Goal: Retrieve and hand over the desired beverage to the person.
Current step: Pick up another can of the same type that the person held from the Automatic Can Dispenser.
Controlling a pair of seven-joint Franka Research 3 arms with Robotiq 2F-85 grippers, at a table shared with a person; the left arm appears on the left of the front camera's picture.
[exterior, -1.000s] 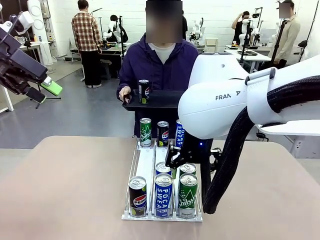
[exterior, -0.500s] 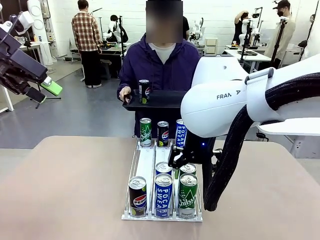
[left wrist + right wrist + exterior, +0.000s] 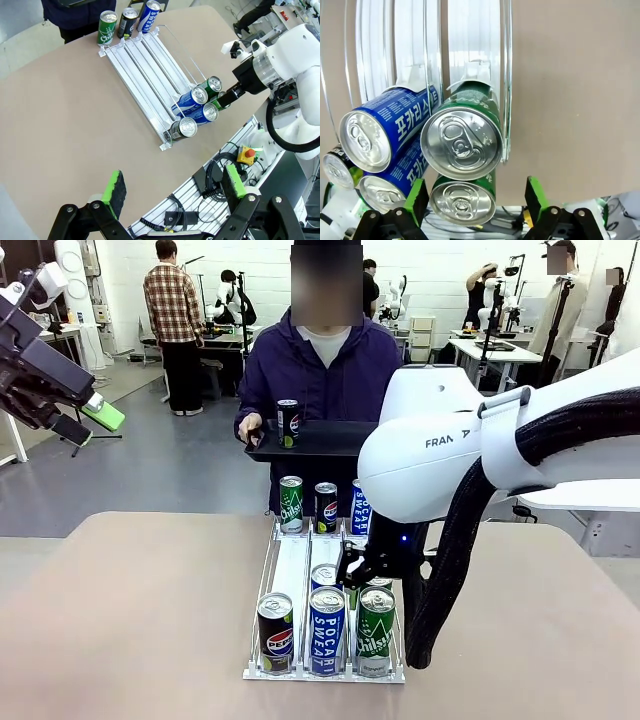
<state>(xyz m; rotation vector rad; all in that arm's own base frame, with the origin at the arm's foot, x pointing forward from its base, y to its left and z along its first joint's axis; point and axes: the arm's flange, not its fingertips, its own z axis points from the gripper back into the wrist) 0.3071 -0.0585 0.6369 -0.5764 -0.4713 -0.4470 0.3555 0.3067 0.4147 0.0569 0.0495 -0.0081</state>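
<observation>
Green is the colour that matters here: the green can (image 3: 461,145) standing second in the rack's (image 3: 475,40) outer lane has its silver lid almost centred under the right gripper (image 3: 476,187). The jaws are spread wide and hold nothing. The can stands upright, so we look straight down its long axis, and the two pads sit to either side of that lane, near the can's sides but not yet touching as far as we can tell. We judge this can to be the drink wanted, though nothing shows which one was asked for. The squeeze must be square, since a front green can (image 3: 462,200) stands just before it and a blue can (image 3: 367,140) leans close in the middle lane. The left gripper (image 3: 174,185), also open and empty, hangs high and well apart, so the right arm is plainly nearer. At the near end the rack also holds a second blue can (image 3: 327,628) and a black can (image 3: 275,625); three more cans (image 3: 326,507) stand at the far end. Across the table (image 3: 130,610), the person (image 3: 320,370) holds a dark tray (image 3: 320,440) with one black can (image 3: 287,423) standing on it.
</observation>
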